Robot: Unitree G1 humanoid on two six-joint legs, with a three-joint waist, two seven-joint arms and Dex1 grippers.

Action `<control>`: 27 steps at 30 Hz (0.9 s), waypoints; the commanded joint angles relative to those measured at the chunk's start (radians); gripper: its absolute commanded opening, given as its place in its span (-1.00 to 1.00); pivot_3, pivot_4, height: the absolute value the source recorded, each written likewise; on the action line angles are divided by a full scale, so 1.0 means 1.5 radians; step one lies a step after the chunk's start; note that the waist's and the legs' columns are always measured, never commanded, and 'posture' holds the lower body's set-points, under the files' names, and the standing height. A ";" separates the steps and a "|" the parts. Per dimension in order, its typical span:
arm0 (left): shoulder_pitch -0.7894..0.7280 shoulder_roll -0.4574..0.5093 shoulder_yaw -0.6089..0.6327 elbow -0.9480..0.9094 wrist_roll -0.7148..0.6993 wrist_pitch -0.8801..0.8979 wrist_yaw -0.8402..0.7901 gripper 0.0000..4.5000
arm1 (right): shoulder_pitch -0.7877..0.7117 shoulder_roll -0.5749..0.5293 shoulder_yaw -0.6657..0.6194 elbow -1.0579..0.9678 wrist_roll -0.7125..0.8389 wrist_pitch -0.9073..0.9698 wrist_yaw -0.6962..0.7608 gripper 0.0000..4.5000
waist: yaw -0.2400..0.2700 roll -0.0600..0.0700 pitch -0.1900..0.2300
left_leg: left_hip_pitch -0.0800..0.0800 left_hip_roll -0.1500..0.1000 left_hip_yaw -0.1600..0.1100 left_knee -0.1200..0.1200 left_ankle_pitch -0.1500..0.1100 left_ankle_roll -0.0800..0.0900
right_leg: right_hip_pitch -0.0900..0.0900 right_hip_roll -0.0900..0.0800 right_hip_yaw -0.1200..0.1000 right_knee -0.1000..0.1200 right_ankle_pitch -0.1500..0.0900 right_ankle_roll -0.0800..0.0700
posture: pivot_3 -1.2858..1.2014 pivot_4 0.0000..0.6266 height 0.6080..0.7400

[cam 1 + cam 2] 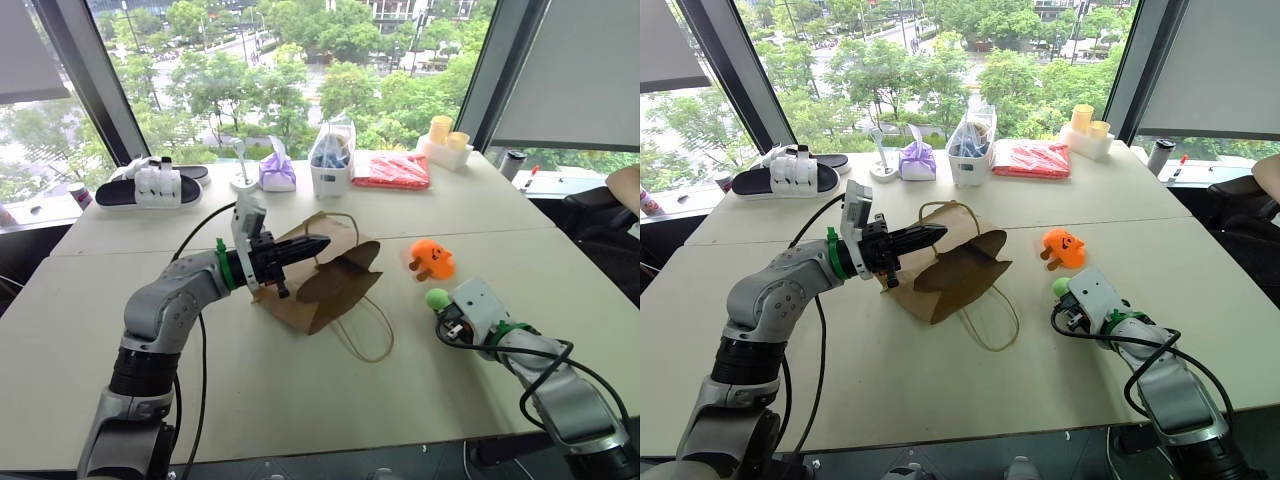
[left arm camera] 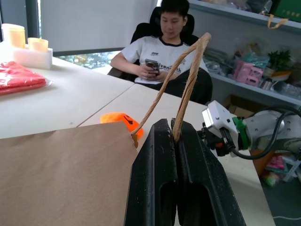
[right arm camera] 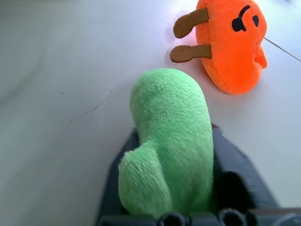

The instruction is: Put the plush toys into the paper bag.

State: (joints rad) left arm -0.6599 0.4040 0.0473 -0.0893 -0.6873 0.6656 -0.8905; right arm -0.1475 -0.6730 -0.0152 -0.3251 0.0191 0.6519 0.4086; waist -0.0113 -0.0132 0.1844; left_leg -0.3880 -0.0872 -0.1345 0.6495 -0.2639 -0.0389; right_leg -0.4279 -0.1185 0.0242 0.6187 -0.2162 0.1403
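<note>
**Four viewpoints on one table**

The two head cameras look forward and down over the table [image 1: 300,400] toward the windows, nearly identical, both taking in the paper bag [image 1: 325,275]. The left wrist camera sits close behind its fingers, facing across the bag to a seated person [image 2: 162,44]. The right wrist camera sits very close to the green toy [image 3: 169,141] and orange toy [image 3: 230,44], also visible from the head.
</note>
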 commanded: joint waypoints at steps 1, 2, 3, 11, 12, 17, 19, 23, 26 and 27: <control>-0.003 0.006 0.017 -0.014 -0.007 -0.014 -0.001 -1.00 | -0.016 -0.004 -0.025 -0.069 0.027 0.013 0.027 -0.98 | 0.000 0.000 0.000 | 0.000 0.000 0.000 0.000 0.000 0.000 | 0.000 0.000 0.000 0.000 0.000 0.000 | 0.03 -0.52 1.00; -0.007 0.005 0.017 -0.012 -0.007 -0.013 0.001 -1.00 | -0.037 0.007 -0.025 -0.099 0.053 0.028 0.041 -0.98 | 0.000 0.000 0.000 | 0.000 0.000 0.000 0.000 0.000 0.000 | 0.000 0.000 0.000 0.000 0.000 0.000 | 0.03 -0.52 1.00; -0.009 0.004 0.017 -0.011 -0.007 -0.013 0.002 -1.00 | -0.051 0.014 -0.025 -0.121 0.072 0.041 0.051 -0.98 | -0.002 0.000 0.000 | 0.000 0.000 0.000 0.000 0.000 0.000 | 0.000 0.000 0.000 0.000 0.000 0.000 | 0.03 -0.52 1.00; -0.025 -0.003 0.020 -0.012 -0.022 0.002 0.007 -1.00 | -0.199 0.136 0.088 -0.105 0.140 0.105 0.058 -0.98 | 0.002 0.000 0.000 | 0.000 0.000 -0.002 0.000 0.000 0.000 | 0.000 0.000 -0.001 0.000 0.000 0.000 | 0.03 -0.52 1.00; -0.027 -0.006 0.021 -0.014 -0.027 0.005 0.009 -1.00 | -0.210 0.149 0.111 -0.080 0.131 0.092 0.057 -0.98 | 0.001 0.000 0.000 | -0.001 0.000 -0.002 0.000 0.000 0.000 | 0.000 0.000 -0.001 -0.001 0.000 0.000 | 0.03 -0.52 1.00; -0.033 -0.018 0.033 -0.019 -0.051 0.018 0.023 -1.00 | -0.259 0.226 0.178 0.034 0.110 0.031 0.058 -0.98 | -0.002 0.000 0.000 | -0.001 0.000 -0.001 0.000 0.001 -0.002 | -0.001 0.000 0.000 -0.001 0.000 0.000 | 0.03 -0.52 1.00; -0.034 -0.019 0.037 -0.025 -0.068 0.028 0.027 -1.00 | -0.287 0.263 0.193 0.088 0.104 -0.002 0.059 -0.98 | -0.005 0.000 0.000 | -0.001 0.000 -0.001 -0.001 0.001 -0.003 | -0.001 0.000 0.000 -0.001 0.000 0.000 | 0.03 -0.52 1.00; -0.028 -0.027 0.047 -0.042 -0.113 0.061 0.050 -1.00 | -0.340 0.315 0.205 0.164 0.103 -0.051 0.078 -0.98 | -0.006 0.000 0.000 | -0.001 0.000 -0.002 -0.001 0.002 -0.003 | -0.002 0.000 0.000 0.000 0.000 0.000 | 0.03 -0.52 1.00; -0.017 -0.029 0.040 -0.060 -0.119 0.070 0.059 -1.00 | -0.353 0.334 0.205 0.193 0.102 -0.073 0.090 -0.82 | -0.004 0.000 0.000 | -0.001 0.000 -0.002 -0.001 0.002 -0.003 | -0.002 0.000 0.000 0.000 0.000 0.000 | 0.03 -0.52 1.00; -0.013 -0.029 0.038 -0.064 -0.120 0.070 0.061 -1.00 | -0.355 0.337 0.207 0.200 0.101 -0.077 0.096 -0.63 | -0.003 0.000 0.000 | -0.001 0.000 -0.002 -0.001 0.002 -0.003 | -0.002 0.000 0.000 0.000 0.000 0.000 | 0.03 -0.52 1.00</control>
State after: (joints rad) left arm -0.6779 0.3615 0.0973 -0.1375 -0.8415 0.7633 -0.8011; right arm -0.6624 -0.1785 0.2912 -0.0228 0.1702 0.5664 0.5383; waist -0.0157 -0.0131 0.1846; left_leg -0.3894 -0.0873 -0.1374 0.6481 -0.2613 -0.0438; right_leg -0.4302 -0.1181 0.0235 0.6184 -0.2160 0.1403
